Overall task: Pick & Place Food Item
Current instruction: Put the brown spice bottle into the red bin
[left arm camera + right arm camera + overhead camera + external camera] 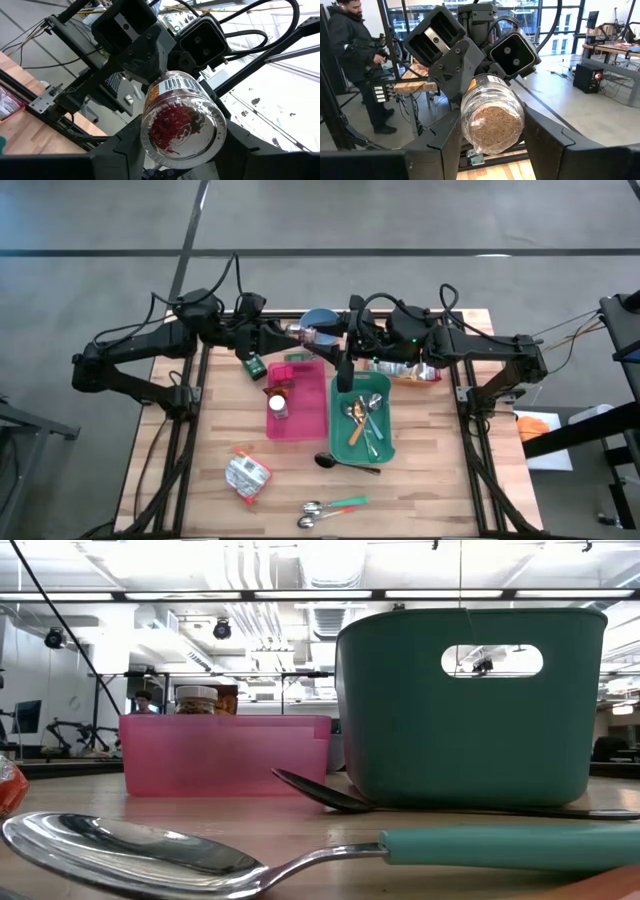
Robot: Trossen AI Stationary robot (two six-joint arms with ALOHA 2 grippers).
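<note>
A clear glass jar [320, 335] with a barcode label is held level, high over the far middle of the table, between both arms. My left gripper [182, 152] is shut on the end that shows red threads [175, 125] through the glass. My right gripper [492, 142] is shut on the opposite end, which shows a brown, grainy face [492, 125]. In the high view the left gripper [298, 333] comes from the table's left and the right gripper [345, 332] from its right. The low view shows neither gripper. My left gripper pinches the jar's red-thread end by its round side wall [149, 131] between its two fingers. The fingers lie level, coming from the table's left, along the jar. The jar is lifted clear of the table, lying on its side. My right gripper pinches the jar's brown-faced end by its side wall [468, 125] between its two fingers. The fingers lie level, coming from the table's right, along the jar. The jar spans the gap between the two grippers, lifted clear.
Below stand a pink bin [315, 420] holding a small jar [278, 405] and a green bin [385, 442] holding utensils. A blue bowl [320, 318] sits at the far edge, a snack bag [415, 372] at the right. A packet [247, 477], spoons [330, 508] and a black ladle [340, 463] lie nearer.
</note>
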